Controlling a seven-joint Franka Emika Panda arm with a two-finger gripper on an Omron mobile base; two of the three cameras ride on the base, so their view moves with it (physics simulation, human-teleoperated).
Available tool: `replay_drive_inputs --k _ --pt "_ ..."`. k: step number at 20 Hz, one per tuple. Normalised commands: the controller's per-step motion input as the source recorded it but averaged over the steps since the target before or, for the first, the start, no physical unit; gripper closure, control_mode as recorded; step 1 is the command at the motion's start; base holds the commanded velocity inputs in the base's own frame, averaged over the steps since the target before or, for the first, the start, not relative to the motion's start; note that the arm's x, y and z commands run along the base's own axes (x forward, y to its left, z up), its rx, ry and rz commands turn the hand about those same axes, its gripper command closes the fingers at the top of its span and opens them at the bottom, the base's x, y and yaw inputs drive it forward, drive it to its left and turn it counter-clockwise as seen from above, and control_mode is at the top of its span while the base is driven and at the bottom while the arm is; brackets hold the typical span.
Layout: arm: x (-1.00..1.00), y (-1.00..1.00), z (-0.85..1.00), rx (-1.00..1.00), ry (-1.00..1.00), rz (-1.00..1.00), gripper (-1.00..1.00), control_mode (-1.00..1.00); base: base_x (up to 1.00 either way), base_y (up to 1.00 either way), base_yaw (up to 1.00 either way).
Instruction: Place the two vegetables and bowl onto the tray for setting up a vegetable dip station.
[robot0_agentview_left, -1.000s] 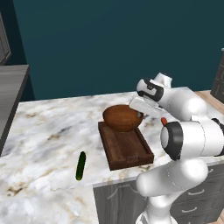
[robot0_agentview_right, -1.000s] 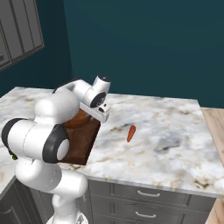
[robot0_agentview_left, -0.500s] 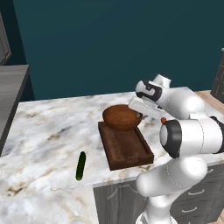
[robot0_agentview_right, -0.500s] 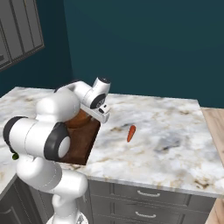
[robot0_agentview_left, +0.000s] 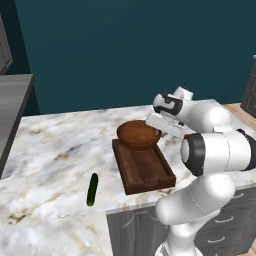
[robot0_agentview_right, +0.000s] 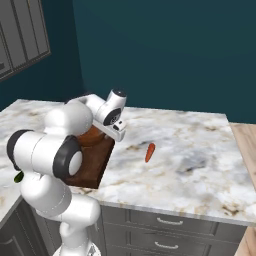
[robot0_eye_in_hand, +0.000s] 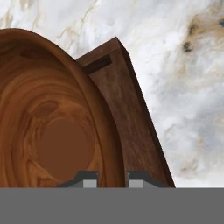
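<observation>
The bowl (robot0_agentview_left: 137, 134) is held just above the far end of the tray (robot0_agentview_left: 145, 167), and its rim reaches past the tray's far edge. The gripper (robot0_eye_in_hand: 112, 180) is at the bowl's right-hand rim; in the hand view the two fingertips (robot0_eye_in_hand: 89, 179) stand one on each side of the rim, a narrow gap between them, so it looks clamped on the bowl. The tray's near half is bare wood. The cucumber (robot0_agentview_left: 92, 189) lies on the marble counter (robot0_agentview_left: 55, 160) well to the left of the tray, near the front edge. The carrot (robot0_agentview_right: 149, 152) lies on the counter to the right of the tray, apart from it, with open marble all round. Beyond it the counter runs wide to a wooden strip (robot0_agentview_right: 245, 150) at the right end.
</observation>
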Motion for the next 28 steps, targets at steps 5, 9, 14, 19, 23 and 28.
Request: replay_drive_inputs --k 5,9,14,19,23,28 --pt "0.09 0.04 -0.09 0.0 0.0 -0.02 1.0 -1.0 0.0 0.0 0.0" --pt "0.1 0.04 -0.08 0.0 0.0 -0.01 1.0 -1.0 0.0 0.0 0.0" --pt "0.09 0.03 -0.07 0.0 0.0 -0.01 1.0 -1.0 0.0 0.0 0.0" --pt "0.05 0.03 -0.1 0.0 0.0 0.0 1.0 -1.0 0.0 0.0 0.0" --pt "0.02 0.01 -0.1 0.0 0.0 0.0 1.0 -1.0 0.0 0.0 0.0" --pt "0.01 0.0 -0.09 0.0 0.0 0.0 1.0 -1.0 0.0 0.0 0.0"
